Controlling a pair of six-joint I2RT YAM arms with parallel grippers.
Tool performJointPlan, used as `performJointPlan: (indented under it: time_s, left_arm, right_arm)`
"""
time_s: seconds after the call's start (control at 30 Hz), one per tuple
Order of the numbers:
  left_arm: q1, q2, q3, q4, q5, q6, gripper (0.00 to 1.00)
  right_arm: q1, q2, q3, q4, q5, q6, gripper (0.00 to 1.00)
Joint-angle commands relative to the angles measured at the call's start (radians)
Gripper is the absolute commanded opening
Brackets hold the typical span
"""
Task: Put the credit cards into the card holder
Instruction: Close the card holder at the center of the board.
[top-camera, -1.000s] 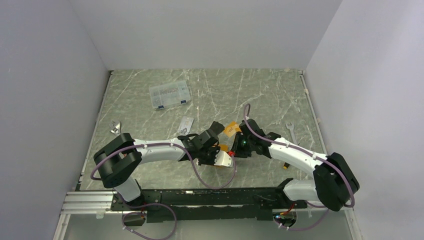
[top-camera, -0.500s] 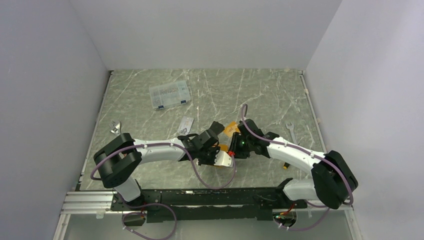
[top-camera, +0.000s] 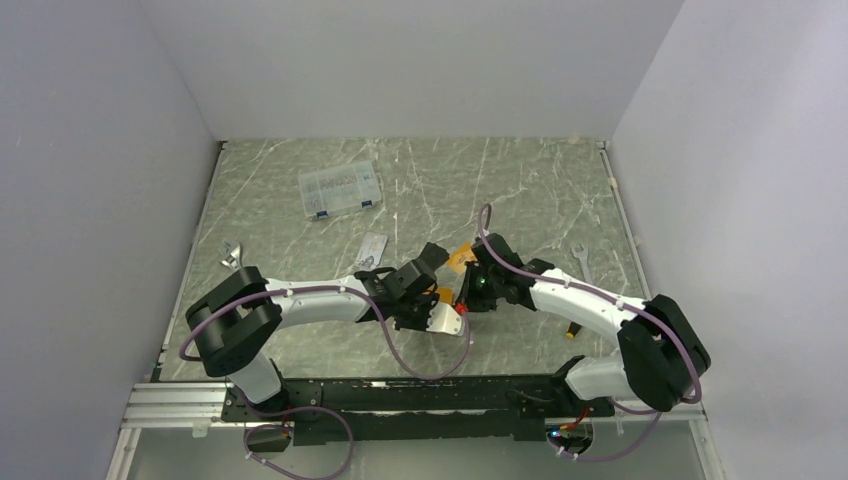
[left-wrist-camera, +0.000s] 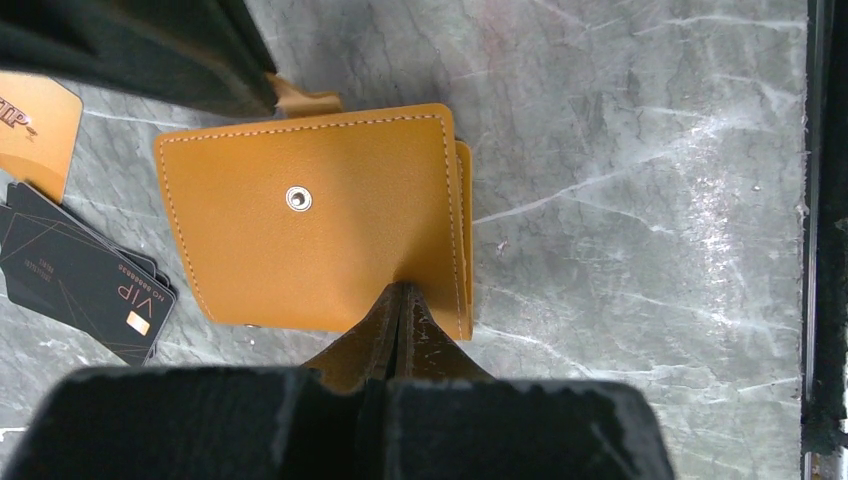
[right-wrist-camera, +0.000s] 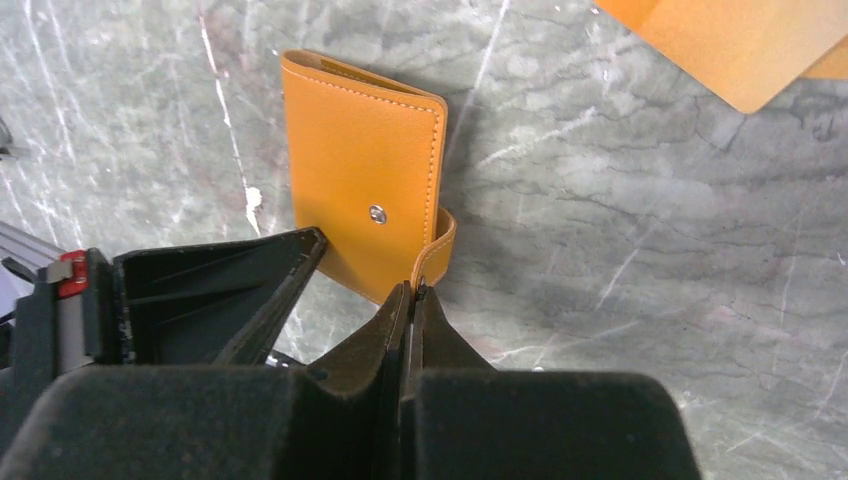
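Observation:
The card holder (left-wrist-camera: 310, 220), a thick orange wallet with a metal snap, lies closed on the marble table. My left gripper (left-wrist-camera: 403, 288) is shut and presses on it near its edge. My right gripper (right-wrist-camera: 412, 288) is shut on the small snap tab (right-wrist-camera: 437, 250) that curls off the card holder (right-wrist-camera: 360, 190). From above, both grippers meet mid-table and hide most of the wallet (top-camera: 446, 296). Black credit cards (left-wrist-camera: 85, 275) marked VIP lie to the wallet's left, orange cards (left-wrist-camera: 35, 115) beyond them. A silver card (top-camera: 371, 246) lies apart.
A clear plastic compartment box (top-camera: 340, 188) stands at the back left. One wrench (top-camera: 231, 255) lies near the left wall, another (top-camera: 583, 262) near the right wall. A small yellow-and-black object (top-camera: 571, 331) lies by the right arm. Grey walls close in three sides.
My right gripper has shifted slightly left and its jaws have closed on the wallet's snap tab. The left gripper has kept pressing on the wallet and barely moved.

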Motion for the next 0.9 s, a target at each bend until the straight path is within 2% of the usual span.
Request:
performJointPlan:
  time_s: [0.0,0.47,0.87]
  left_arm:
    - [0.003,-0.008,-0.005,-0.086,-0.004,0.035,0.0]
    - [0.003,0.002,0.004,-0.121,0.038,0.063,0.0]
    - [0.003,0.008,0.01,-0.134,0.057,0.078,0.0]
  right_arm:
    - [0.005,0.006,0.066,0.0,-0.004,-0.015,0.0]
    - [0.037,0.222,0.171,0.059,-0.089,-0.061,0.0]
    - [0.049,0.284,0.216,0.056,-0.109,-0.087,0.0]
